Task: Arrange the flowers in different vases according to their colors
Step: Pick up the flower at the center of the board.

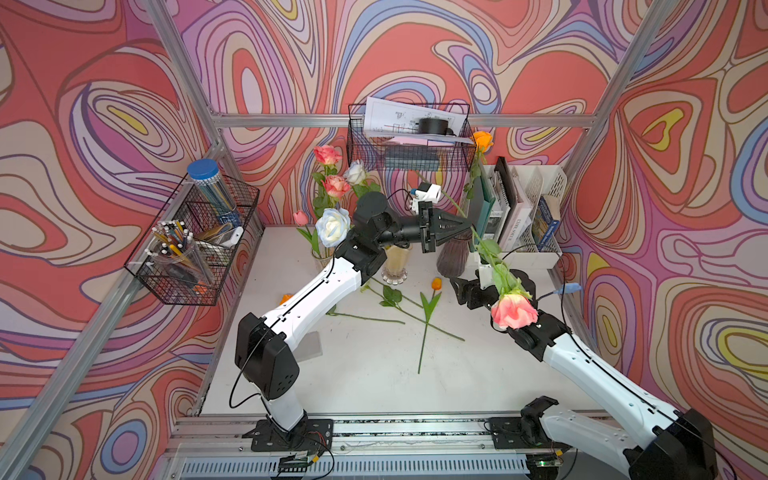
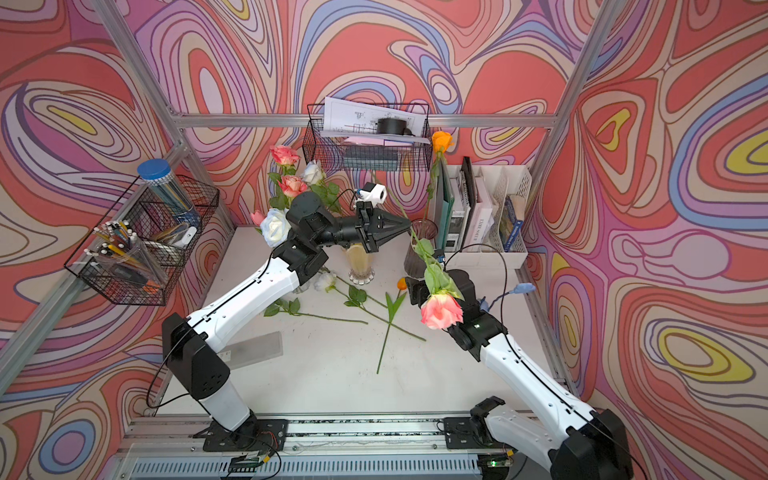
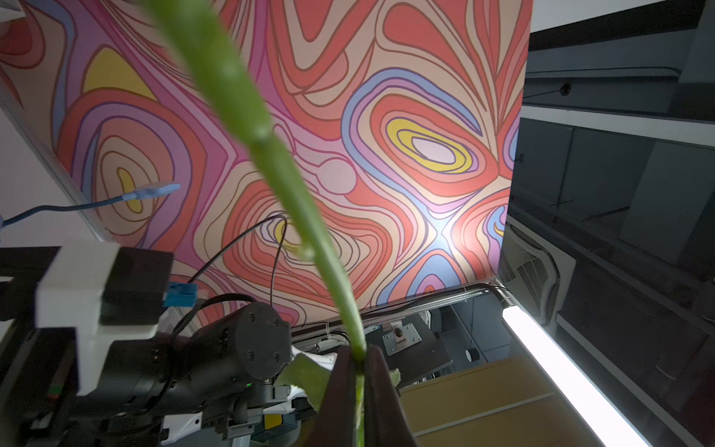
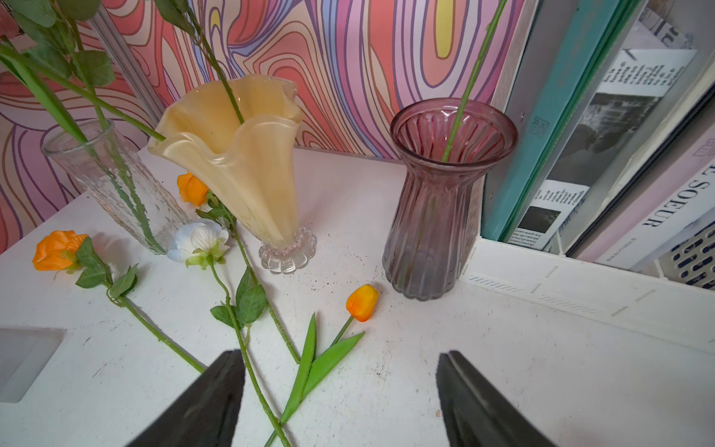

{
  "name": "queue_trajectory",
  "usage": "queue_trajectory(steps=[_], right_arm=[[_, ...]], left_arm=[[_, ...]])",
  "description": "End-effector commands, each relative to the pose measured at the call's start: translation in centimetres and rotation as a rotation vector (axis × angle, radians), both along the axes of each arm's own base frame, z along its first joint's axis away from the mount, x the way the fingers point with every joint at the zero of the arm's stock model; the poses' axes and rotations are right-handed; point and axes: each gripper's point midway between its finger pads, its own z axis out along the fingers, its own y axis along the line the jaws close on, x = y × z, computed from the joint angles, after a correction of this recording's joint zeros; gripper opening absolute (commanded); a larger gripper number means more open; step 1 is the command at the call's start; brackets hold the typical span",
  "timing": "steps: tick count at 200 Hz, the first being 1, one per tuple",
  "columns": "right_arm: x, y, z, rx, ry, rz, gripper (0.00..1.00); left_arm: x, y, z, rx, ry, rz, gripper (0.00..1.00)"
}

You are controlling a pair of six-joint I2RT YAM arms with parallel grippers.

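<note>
Nearest the lens in both top views hangs the pink-coral fabric rose (image 1: 513, 311). Its long green leafy stem slants back past the smoky-purple ribbed glass vase (image 1: 455, 257). The left gripper (image 1: 467, 226) is clamped on that stem well away from the bloom, which overlaps the right arm's wrist (image 1: 536, 332).

We count eleven flowers: six standing in vases, one held, four lying on the white tabletop (image 1: 374, 374). There are three vases. The clear patterned glass cylinder (image 1: 322, 261) carries pink blooms (two roses and a tulip bud). The creamy-yellow wavy-rimmed footed vase (image 1: 395, 262) stands between the other two. The purple one holds a single orange rose (image 1: 482, 141). The cream one takes the two white-blue roses (image 1: 332, 224).

Left wrist view: two dark fingers (image 3: 340, 387) pinch the bare stem (image 3: 309, 232), with no gap showing.

Right wrist view: the right gripper (image 4: 340, 354) stands spread wide and empty above the lying flowers. These are one orange tulip (image 4: 362, 297), one orange bloom (image 4: 58, 249) beside the cylinder, a second orange one (image 4: 191, 189) behind the cream vase, and one white-blue bloom (image 4: 199, 240).

We judge the held rose light but head-heavy, its stem springy and its petals soft. Bare stem between the leaves is the place to grip. The glass vases look fragile and easily tipped.
</note>
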Motion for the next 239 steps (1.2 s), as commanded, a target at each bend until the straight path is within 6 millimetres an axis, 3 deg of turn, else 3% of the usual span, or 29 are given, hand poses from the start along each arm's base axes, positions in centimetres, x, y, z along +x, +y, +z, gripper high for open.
queue_trajectory(steps=[1, 63, 93, 121, 141, 175, 212, 239], right_arm=[[0.5, -0.1, 0.4, 0.009, -0.016, -0.012, 0.8], [0.9, 0.3, -1.0, 0.0, 0.029, -0.01, 0.8], [1.1, 0.3, -1.3, -0.006, 0.044, -0.011, 0.8], [1.0, 0.3, -1.7, -0.013, 0.058, -0.014, 0.8], [0.9, 0.2, -2.0, -0.017, 0.068, -0.012, 0.8], [0.9, 0.2, -2.4, -0.019, 0.074, -0.015, 0.8], [1.1, 0.5, -2.7, -0.016, 0.09, -0.007, 0.8], [1.1, 0.5, -2.8, -0.017, 0.093, -0.008, 0.8]], left_arm=[[-1.5, 0.5, 4.6, -0.105, -0.06, -0.013, 0.0], [-3.5, 3.1, 11.1, -0.242, -0.117, 0.007, 0.0], [-2.9, 5.7, 13.5, -0.318, -0.105, 0.08, 0.0], [-0.2, 11.2, 14.9, -0.401, -0.066, 0.257, 0.0], [1.5, 17.2, 15.6, -0.44, -0.065, 0.428, 0.0], [4.0, 23.6, 14.1, -0.46, 0.01, 0.58, 0.0], [8.0, 28.8, 9.6, -0.588, 0.181, 0.651, 0.0], [9.0, 32.4, 7.5, -0.69, 0.232, 0.716, 0.0]])
